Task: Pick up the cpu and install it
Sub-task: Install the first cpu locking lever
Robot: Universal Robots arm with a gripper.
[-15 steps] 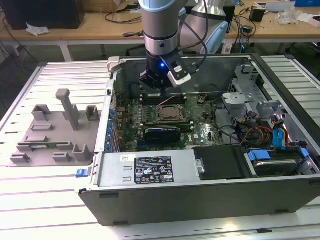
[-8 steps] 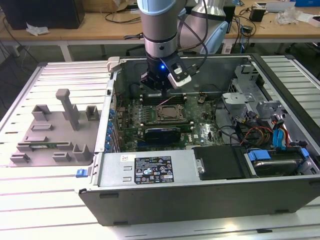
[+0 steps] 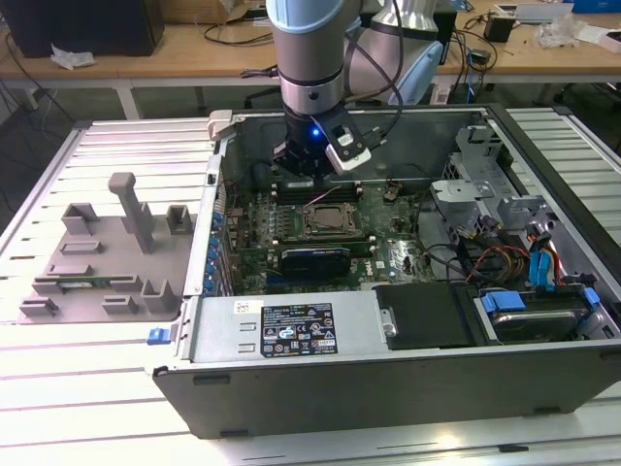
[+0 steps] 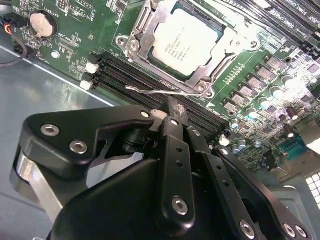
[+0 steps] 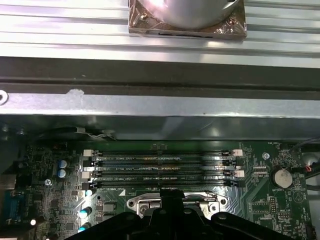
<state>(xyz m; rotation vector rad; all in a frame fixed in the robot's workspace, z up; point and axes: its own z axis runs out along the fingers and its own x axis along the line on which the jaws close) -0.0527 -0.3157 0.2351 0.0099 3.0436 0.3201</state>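
Note:
The cpu, a flat square chip with a silvery top, lies inside the metal socket frame on the green motherboard. In the exterior view the socket sits mid-board in the open computer case. My gripper hangs just behind the socket, over the memory slots. In the second wrist view its black fingers come together at the tip with nothing between them, a short way from the chip. A thin wire lever lies between the fingertip and the socket.
The case walls ring the board; a black power supply and cables fill the exterior view's right. A grey parts holder rests on the slatted table at the exterior view's left. A coin battery sits on the board.

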